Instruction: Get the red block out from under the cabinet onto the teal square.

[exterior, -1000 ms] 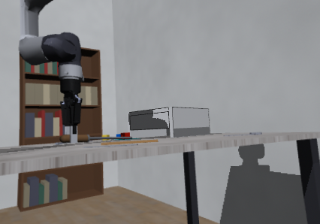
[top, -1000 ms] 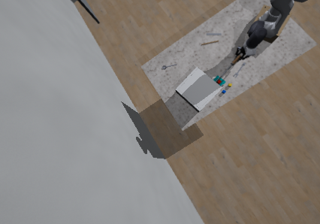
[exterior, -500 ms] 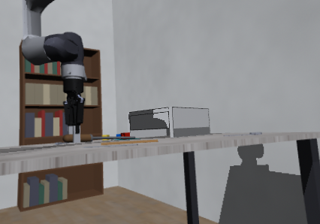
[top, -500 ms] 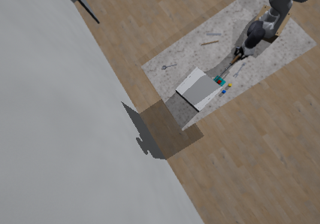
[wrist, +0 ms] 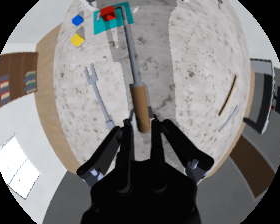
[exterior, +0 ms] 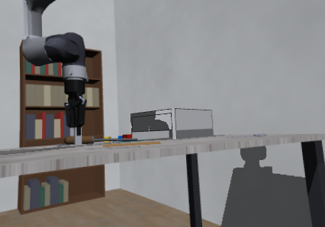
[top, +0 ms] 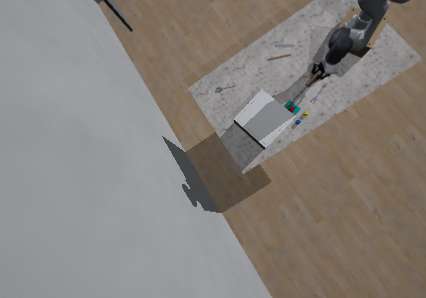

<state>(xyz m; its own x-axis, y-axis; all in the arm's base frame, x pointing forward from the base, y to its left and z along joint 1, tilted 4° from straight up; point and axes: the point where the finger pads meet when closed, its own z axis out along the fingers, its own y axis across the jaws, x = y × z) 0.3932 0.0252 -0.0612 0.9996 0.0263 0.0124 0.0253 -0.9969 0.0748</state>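
The red block (top: 291, 108) (exterior: 127, 136) (wrist: 110, 12) lies on the teal square (top: 296, 110) (wrist: 102, 27), just in front of the white cabinet (top: 265, 118) (exterior: 172, 123). My gripper (top: 318, 70) (exterior: 78, 132) (wrist: 142, 112) is shut on the wooden handle of a long hook tool (top: 312, 79) (exterior: 85, 139) (wrist: 141, 104). The tool lies low on the table, and its thin metal rod reaches up to the red block. The gripper stands well back from the square, straight above the handle.
A yellow block (top: 306, 113) (wrist: 78, 39) and a blue block (top: 298, 122) (wrist: 78, 20) lie beside the square. A wrench (top: 318, 93) (wrist: 98, 92) lies next to the tool. A wooden stick (top: 279, 56) (exterior: 131, 144) and a grey bar (top: 284, 45) lie farther off. A bookshelf (exterior: 49, 97) stands behind.
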